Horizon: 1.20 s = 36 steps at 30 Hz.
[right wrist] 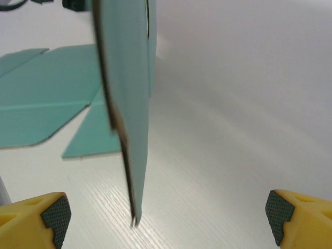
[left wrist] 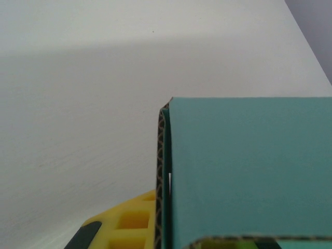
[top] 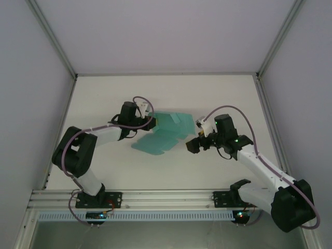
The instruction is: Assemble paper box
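Left end effector is at the paper box's left edge, clamped on a raised teal panel. In its wrist view a yellow finger presses against that panel's corrugated edge. The paper box is a partly folded blank on the white tabletop between both end effectors, with the near flaps flat and the far panels tilted up. Right end effector is just right of the box, jaws spread wide. In its wrist view the padded fingertips are far apart and clear of the card. An upright flap stands edge-on between them, nearer the left pad, and the flat flaps lie beyond.
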Tool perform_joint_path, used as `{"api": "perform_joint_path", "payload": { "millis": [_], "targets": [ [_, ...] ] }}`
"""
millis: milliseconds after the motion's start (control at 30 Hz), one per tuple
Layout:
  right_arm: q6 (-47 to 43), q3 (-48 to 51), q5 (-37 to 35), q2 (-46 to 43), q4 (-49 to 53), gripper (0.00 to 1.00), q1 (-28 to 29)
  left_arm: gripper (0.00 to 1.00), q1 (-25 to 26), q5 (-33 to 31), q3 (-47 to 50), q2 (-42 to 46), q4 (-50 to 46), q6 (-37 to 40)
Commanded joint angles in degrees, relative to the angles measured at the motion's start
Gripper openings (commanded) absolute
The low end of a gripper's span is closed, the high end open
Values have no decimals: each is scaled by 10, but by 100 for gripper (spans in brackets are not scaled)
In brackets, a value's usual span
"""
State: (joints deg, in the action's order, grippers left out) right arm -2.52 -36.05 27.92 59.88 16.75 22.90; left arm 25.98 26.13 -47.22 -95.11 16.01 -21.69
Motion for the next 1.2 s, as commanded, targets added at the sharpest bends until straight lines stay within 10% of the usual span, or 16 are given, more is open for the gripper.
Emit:
{"api": "perform_joint_path", "payload": {
  "millis": [0,867,1167],
  "targets": [
    [15,11,14,-2,-10,99,-4,0,-3,9,-24,-12,-8,-5],
    [75,-105,-203,204,-138,99,78,0,27,-19,-25,-4,-22,9],
    [89,-79,-171,94,-89,99,87,0,26,-119,-18,6,-71,9]
  ]
}}
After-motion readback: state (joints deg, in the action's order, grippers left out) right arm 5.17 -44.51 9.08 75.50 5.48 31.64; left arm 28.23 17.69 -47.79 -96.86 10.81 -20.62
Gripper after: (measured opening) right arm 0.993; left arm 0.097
